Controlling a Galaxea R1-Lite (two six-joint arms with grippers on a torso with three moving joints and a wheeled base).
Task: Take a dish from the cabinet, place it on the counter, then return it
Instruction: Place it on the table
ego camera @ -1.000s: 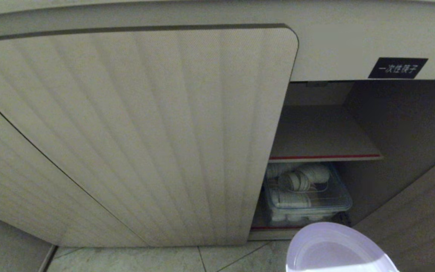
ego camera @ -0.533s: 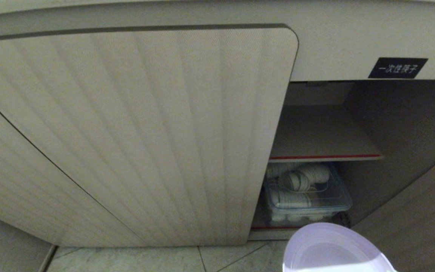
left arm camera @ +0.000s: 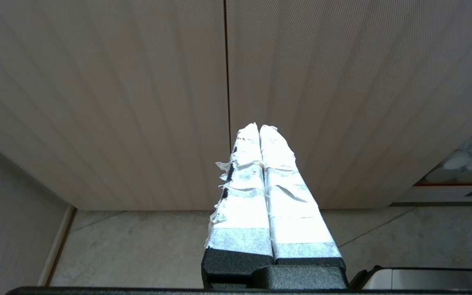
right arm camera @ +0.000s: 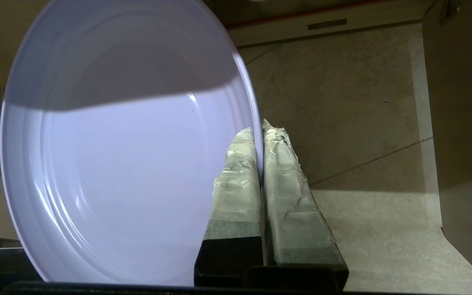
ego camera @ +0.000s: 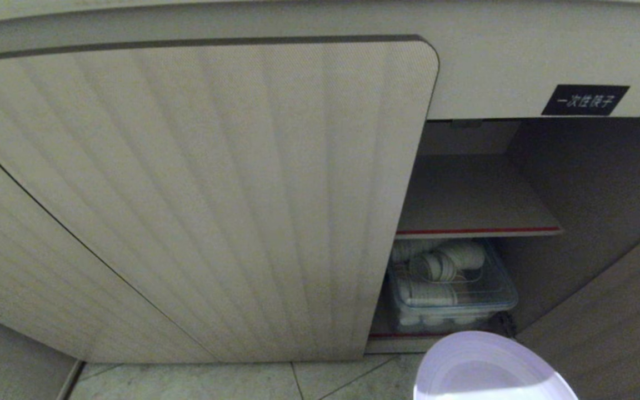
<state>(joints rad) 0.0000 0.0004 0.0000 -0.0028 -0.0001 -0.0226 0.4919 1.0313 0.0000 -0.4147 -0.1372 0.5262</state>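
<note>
Nearest us, our right gripper (right arm camera: 260, 131) is clamped on the right rim of the lavender plate (ego camera: 486, 369), low right; our left gripper (left arm camera: 259, 133) sits pressed together, idle. Beyond, the cabinet (ego camera: 464, 194) opening lies ahead to the right.

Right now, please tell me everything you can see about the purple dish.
The dish is a round, shallow plate of glossy lavender plastic, as it looks, with a low raised rim and faint rings inside. It is empty, half in shadow. The right gripper holds it by the rim, one taped finger on each face. It hangs above the tiled floor, in front of the open cabinet, outside it. In the head view only its upper part shows at the lower edge.
</note>
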